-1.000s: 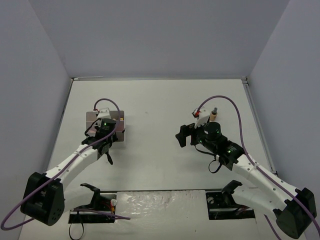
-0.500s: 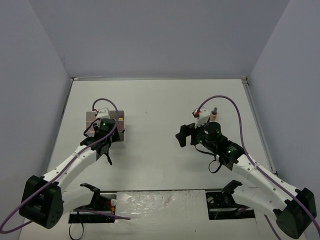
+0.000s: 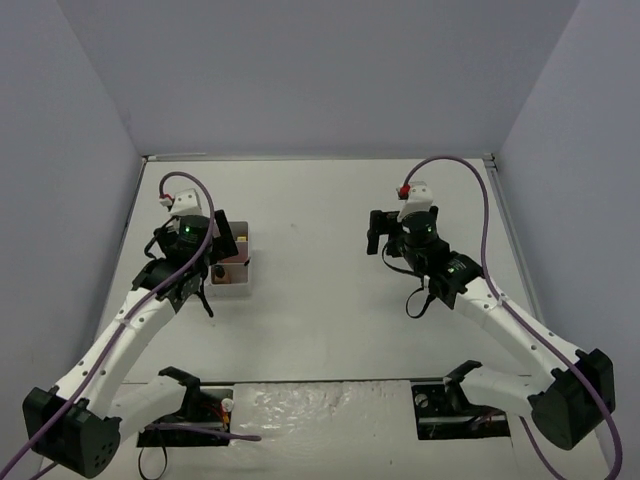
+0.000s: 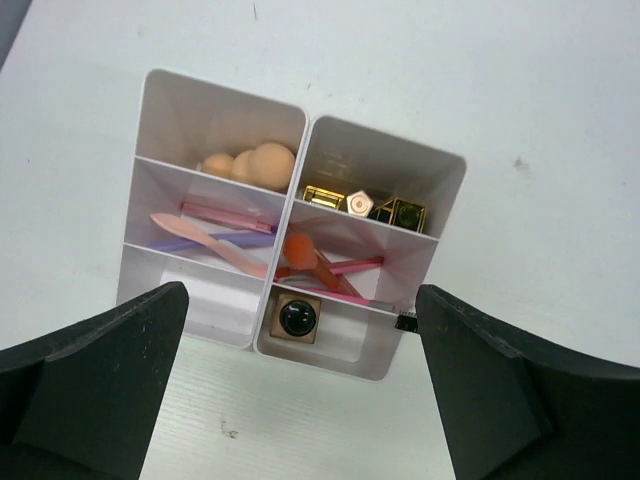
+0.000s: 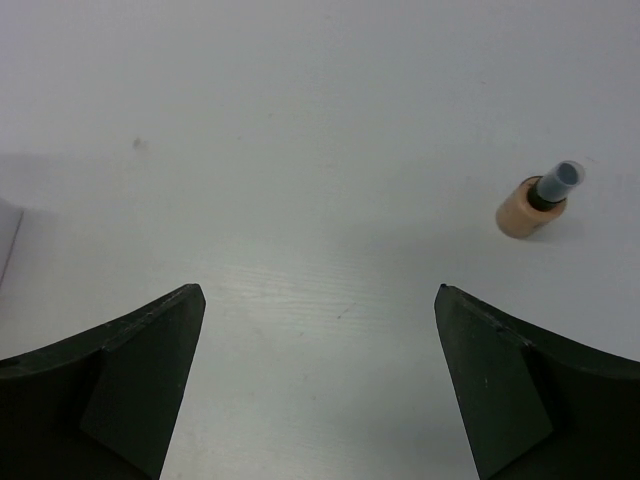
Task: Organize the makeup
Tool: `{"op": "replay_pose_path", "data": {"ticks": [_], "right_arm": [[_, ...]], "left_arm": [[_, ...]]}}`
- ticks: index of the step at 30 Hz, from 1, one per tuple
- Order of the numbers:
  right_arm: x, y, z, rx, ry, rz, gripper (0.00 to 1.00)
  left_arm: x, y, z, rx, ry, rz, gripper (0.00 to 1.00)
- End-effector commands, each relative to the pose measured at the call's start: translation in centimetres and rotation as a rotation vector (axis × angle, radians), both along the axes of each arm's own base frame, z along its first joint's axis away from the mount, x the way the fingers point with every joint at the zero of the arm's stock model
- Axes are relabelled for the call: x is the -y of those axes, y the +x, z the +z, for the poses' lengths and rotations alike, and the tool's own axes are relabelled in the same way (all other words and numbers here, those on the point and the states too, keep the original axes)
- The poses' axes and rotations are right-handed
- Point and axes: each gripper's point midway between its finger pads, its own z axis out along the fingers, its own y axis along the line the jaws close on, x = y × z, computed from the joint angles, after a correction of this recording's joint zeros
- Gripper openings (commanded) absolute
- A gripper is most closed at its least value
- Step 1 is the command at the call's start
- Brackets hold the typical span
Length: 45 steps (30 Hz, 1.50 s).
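On white table (image 5: 300, 120) | tan cylindrical bottle (image 5: 526, 214) | glossy boxy organizer (image 4: 212, 112)

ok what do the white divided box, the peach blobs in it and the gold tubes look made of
White divided box: likely plastic, smooth thin moulded walls, slight sheen. Peach rounded sponges: probably soft foam, matte, no glints. Gold-and-black faceted tubes: metallic finish, mirror-like highlights; metal or plated plastic, can't tell.
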Motion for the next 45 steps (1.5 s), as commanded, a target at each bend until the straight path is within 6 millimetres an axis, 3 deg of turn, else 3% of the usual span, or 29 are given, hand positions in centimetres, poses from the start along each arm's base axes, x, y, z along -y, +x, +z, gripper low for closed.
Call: {"op": "replay_pose_path", "data": {"ticks": [1, 5, 8, 9, 15, 20, 27, 35, 45], "right_arm": [[5.4, 4.2, 1.6, 0.009, 0.005, -0.219, 0.96], [9.1, 6.4, 0.8, -0.029, 0.002, -0.329, 0.96], [11.5, 8.5, -1.9, -0.105, 0.026, -0.397, 0.94], [12.4, 9.1, -1.8, -0.105, 0.041, -0.423, 0.93], [13.7, 13.2, -4.3, -0.139, 0.026, -0.451, 0.85], [14.2, 14.7, -8.3, -0.218, -0.013, -0.440, 0.83], [14.0, 14.4, -11.8, -0.293, -0.043, -0.406, 0.84], [14.0, 13.9, -13.1, -0.318, -0.068, -0.380, 0.79], [13.7, 12.7, -14.3, -0.342, -0.070, -0.359, 0.52]], "left_arm": [[-0.9, -0.8, 3.2, 0.015, 0.062, -0.031, 0.97], [-0.7, -1.2, 3.6, 0.037, 0.080, -0.095, 0.97], [-0.4, -1.8, 3.3, 0.062, 0.089, -0.147, 0.97], [-0.3, -2.0, 2.9, 0.063, 0.095, -0.168, 0.97], [-0.4, -2.8, 1.3, 0.073, 0.124, -0.214, 0.97], [-0.5, -2.7, 0.6, 0.094, 0.131, -0.210, 0.97], [-1.1, -2.4, 0.6, 0.091, 0.159, -0.190, 0.97], [-1.0, -2.2, 0.5, 0.096, 0.142, -0.194, 0.97], [-1.0, -2.3, 0.5, 0.096, 0.136, -0.193, 0.97]]}}
